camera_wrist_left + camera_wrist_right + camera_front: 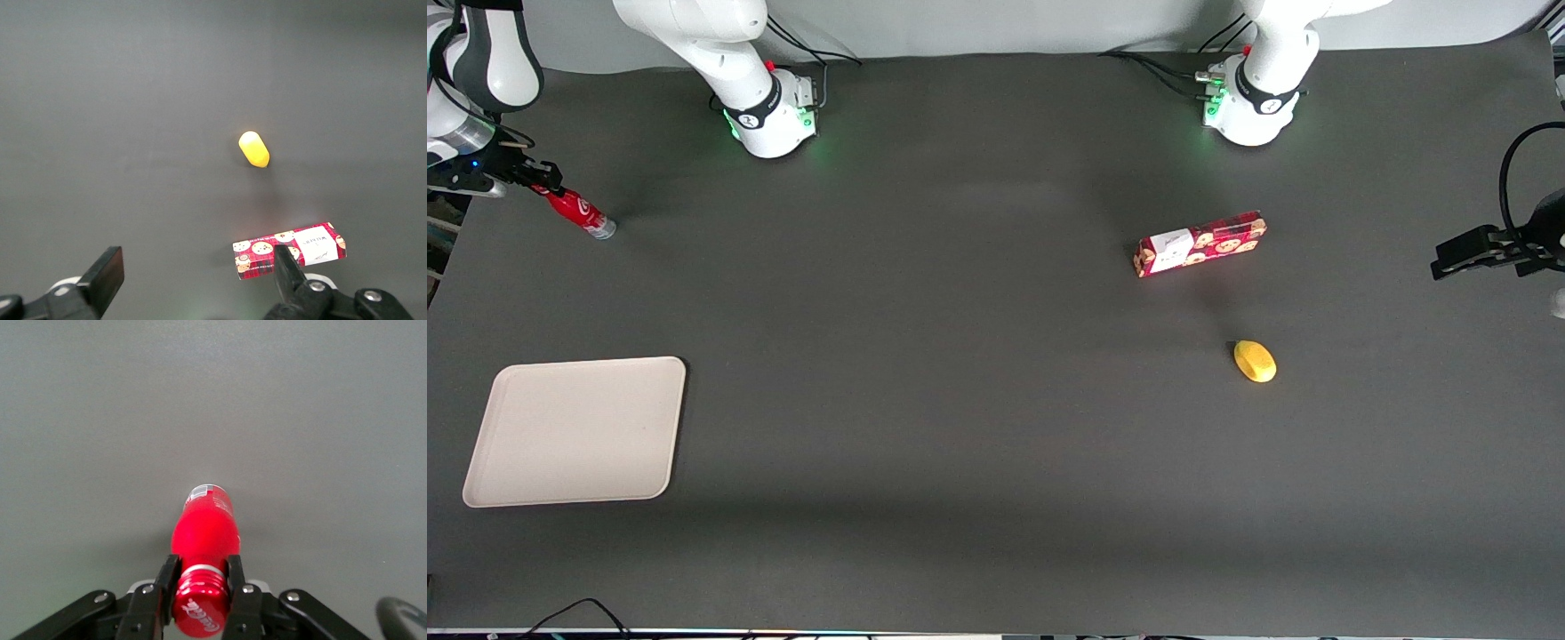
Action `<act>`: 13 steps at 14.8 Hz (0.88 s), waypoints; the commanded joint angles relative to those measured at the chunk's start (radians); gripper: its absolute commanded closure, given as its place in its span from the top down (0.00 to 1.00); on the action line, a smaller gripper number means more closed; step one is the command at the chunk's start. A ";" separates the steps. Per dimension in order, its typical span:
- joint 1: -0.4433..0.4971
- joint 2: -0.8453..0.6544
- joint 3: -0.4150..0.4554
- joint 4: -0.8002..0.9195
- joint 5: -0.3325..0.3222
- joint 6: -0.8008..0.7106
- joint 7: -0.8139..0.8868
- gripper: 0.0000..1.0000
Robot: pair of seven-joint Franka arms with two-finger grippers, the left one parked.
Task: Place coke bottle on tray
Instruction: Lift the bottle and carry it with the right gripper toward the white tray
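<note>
- You have the coke bottle (pixel 576 212) (pixel 205 540), slim and red with a red cap, clamped at its neck in the gripper (pixel 541 182) (pixel 200 590) and tilted.
- Your tray (pixel 576 432), flat cream-beige, sits bare, nearer the front camera.

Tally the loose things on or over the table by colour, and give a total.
Red: 2, the coke bottle held in the claw at the working arm's end, and the cookie box.
Yellow: 1, the lemon-like fruit.
Cream: 1, the tray.
Total: 4.
</note>
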State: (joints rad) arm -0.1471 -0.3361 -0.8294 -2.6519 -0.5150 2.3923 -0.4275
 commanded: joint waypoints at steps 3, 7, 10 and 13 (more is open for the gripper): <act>0.096 -0.055 0.009 0.137 -0.014 -0.178 0.082 0.00; 0.146 0.009 0.085 0.338 0.070 -0.283 0.090 0.00; 0.144 0.168 0.176 0.557 0.197 -0.375 0.085 0.00; 0.123 0.346 0.260 0.842 0.309 -0.528 0.079 0.00</act>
State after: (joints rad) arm -0.0106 -0.2141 -0.6358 -2.1083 -0.3052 2.0088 -0.3541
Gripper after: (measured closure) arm 0.665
